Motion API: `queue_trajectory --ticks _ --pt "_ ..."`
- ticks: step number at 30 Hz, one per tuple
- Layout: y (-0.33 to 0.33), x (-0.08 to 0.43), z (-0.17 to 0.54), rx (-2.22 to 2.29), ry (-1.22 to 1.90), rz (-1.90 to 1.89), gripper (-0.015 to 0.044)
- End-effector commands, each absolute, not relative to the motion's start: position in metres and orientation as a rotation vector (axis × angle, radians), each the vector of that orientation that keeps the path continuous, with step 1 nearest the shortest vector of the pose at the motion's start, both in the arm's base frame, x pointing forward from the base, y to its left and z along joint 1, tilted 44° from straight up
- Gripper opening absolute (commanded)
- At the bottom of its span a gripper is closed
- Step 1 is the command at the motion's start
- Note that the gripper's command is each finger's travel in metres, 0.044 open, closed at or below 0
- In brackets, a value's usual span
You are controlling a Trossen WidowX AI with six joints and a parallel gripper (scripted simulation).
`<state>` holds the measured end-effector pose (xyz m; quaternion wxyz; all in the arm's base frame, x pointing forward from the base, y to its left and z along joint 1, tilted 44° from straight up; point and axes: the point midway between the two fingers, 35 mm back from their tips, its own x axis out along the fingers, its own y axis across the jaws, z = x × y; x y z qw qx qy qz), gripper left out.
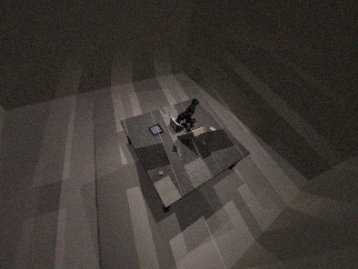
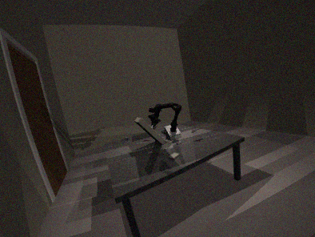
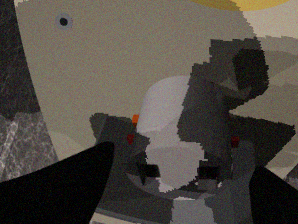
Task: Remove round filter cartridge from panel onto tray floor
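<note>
The end effector (image 1: 189, 130) (image 2: 153, 125) (image 3: 185, 165) is released, its two dark fingers parted on either side of the pale filter cartridge (image 3: 167, 145), with a gap showing at each side. The cartridge is out of the service panel (image 2: 149, 130) (image 3: 115, 60), below the yellow ring (image 3: 245, 4) at the top of the wrist view; its two slots show as dark, squarish notches. Small red spots show to its left and right, with an orange one at its upper left. It seems to be down at the tray, though heavy shadow makes it hard to say whether it rests flat there. The panel leans on the worktop (image 1: 200, 168) (image 2: 200, 150), the black arm (image 1: 188, 111) (image 2: 168, 106) arching behind it, and a dark-framed tablet (image 1: 155, 130) lies well apart.
</note>
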<state>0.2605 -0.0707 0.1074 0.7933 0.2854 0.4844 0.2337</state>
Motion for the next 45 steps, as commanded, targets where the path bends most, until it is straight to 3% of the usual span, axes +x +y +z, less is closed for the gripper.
queue_trajectory --ticks 1,6,23,31,45 --pt "-0.067 0.263 0.105 0.618 1.036 0.504 0.0305" --pt "-0.061 0.266 0.101 0.619 1.034 0.505 0.0305" --pt "-0.064 0.264 0.102 0.614 1.04 0.504 0.0191" --pt "-0.07 0.272 0.109 0.617 1.04 0.504 0.0" --pt "-0.107 0.266 0.142 0.638 1.045 0.479 0.0"
